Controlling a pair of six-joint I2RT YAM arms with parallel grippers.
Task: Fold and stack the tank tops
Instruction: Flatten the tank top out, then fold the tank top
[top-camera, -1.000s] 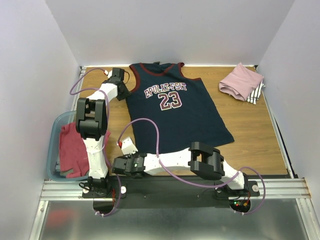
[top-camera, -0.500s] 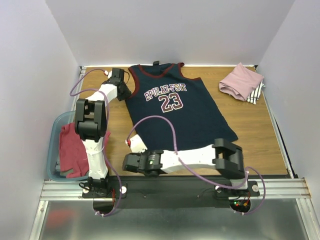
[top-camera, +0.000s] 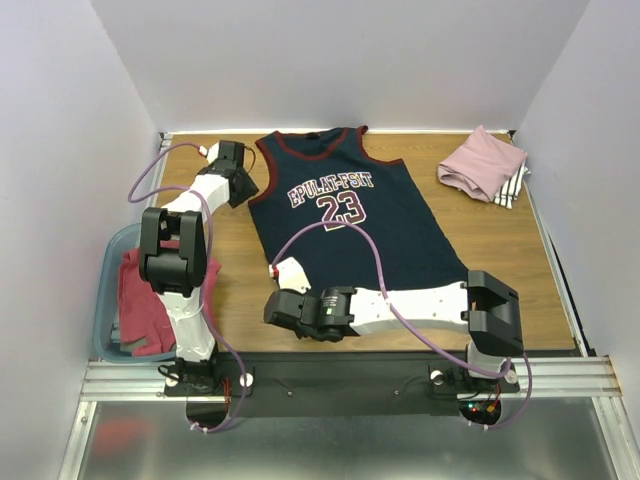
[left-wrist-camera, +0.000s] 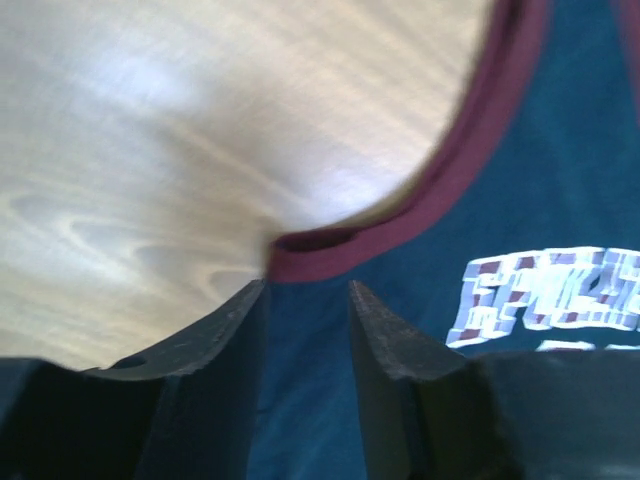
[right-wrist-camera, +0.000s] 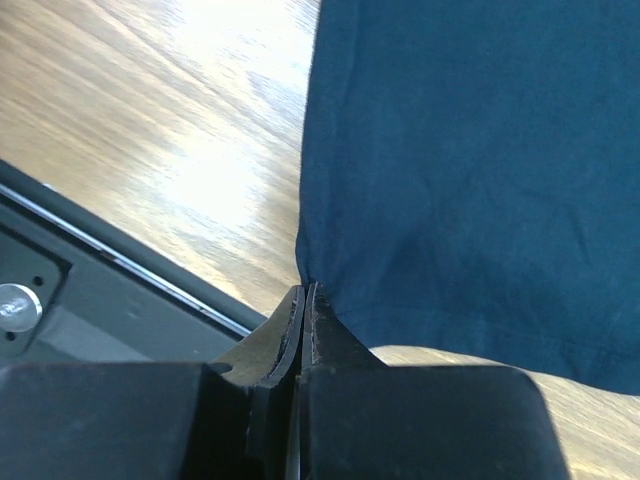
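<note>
Now, with the navy jersey spread flat on the worktop, right jaws pinch its 7 o'clock hem corner; left jaws straddle the 10 o'clock armhole, spread. We should close those, then lift evenly.

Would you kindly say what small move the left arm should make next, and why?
Probably close the left gripper on the maroon armhole trim: its jaws stand open at that edge, while the right gripper is shut on the hem corner of the navy jersey, so both would hold one side for folding.
</note>
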